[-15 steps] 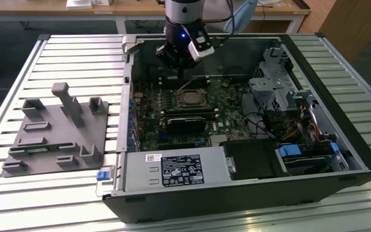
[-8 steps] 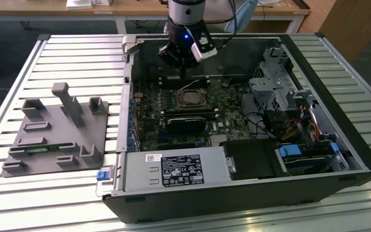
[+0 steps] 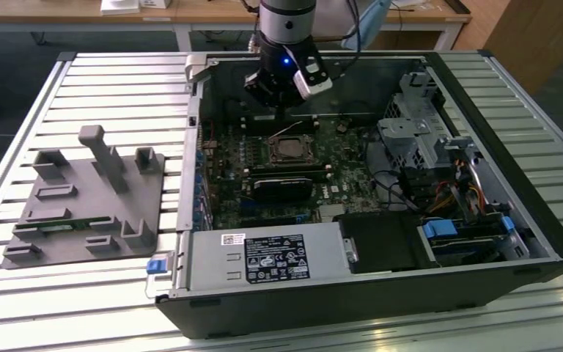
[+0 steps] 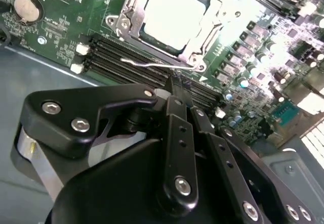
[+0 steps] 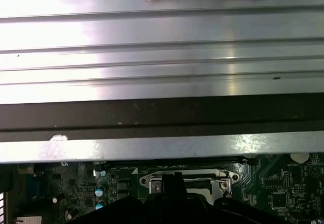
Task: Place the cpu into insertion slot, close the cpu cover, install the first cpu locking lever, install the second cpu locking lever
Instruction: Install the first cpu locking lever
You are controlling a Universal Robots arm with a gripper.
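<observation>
The gripper looms nearest in the second wrist view, fingers clenched together just beside a thin wire lever; contact is unclear. Beyond, the glare-bleached cpu sits in the insertion slot, framed by the cpu cover.

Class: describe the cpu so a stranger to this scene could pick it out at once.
Find the open computer case and its green motherboard. Near the board's middle sits the cpu, the only flat silvery square, ringed by the cpu cover, unlike the long black slots nearby.
</observation>
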